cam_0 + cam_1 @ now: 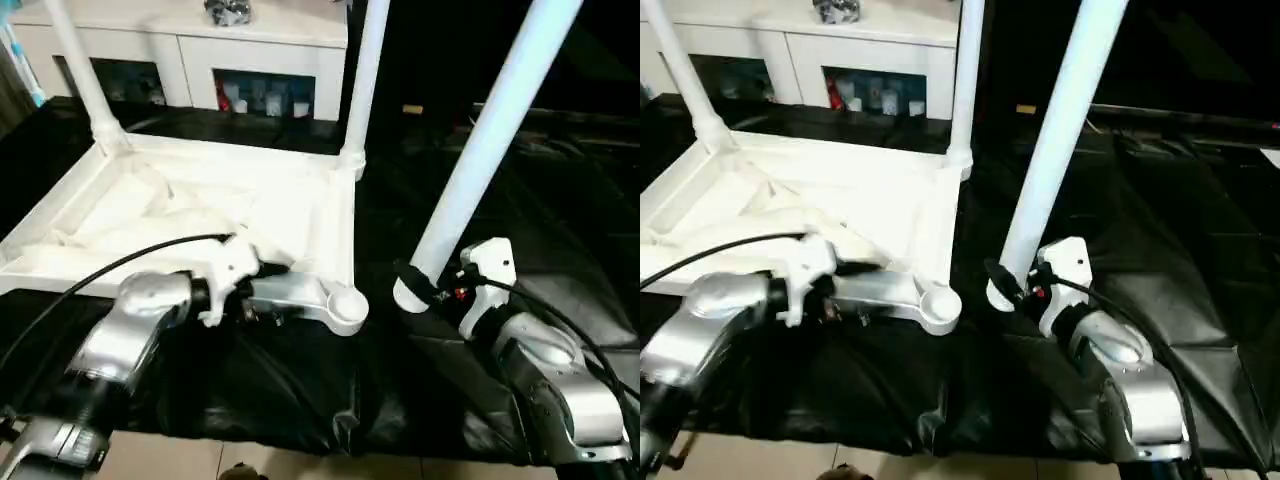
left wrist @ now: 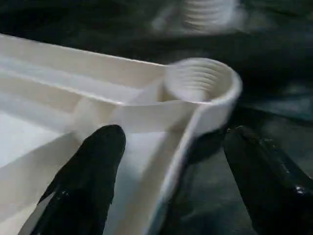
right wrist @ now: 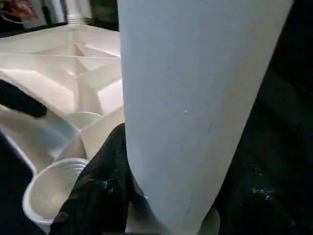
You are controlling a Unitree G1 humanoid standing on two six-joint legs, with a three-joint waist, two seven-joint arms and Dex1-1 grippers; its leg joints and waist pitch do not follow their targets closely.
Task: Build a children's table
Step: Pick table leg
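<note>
The children's table top (image 1: 200,200) lies upside down on the black-covered work table, ribs facing up. Two white legs stand in its far corner sockets, one at the far left (image 1: 85,80) and one at the far right (image 1: 365,70). My right gripper (image 1: 430,285) is shut on the lower end of a third leg (image 1: 490,130), which tilts up to the right, its end just right of the near right socket (image 1: 347,305). My left gripper (image 2: 178,181) is open astride the near rim beside that socket (image 2: 200,81), one finger (image 2: 93,181) inside the top and the other outside it.
A white cabinet (image 1: 200,40) with colourful items in its compartments stands behind the work table. The black cover (image 1: 300,390) is wrinkled in front of the top, and the table's front edge meets the floor (image 1: 300,465) just beyond. A black cable (image 1: 120,265) runs along my left arm.
</note>
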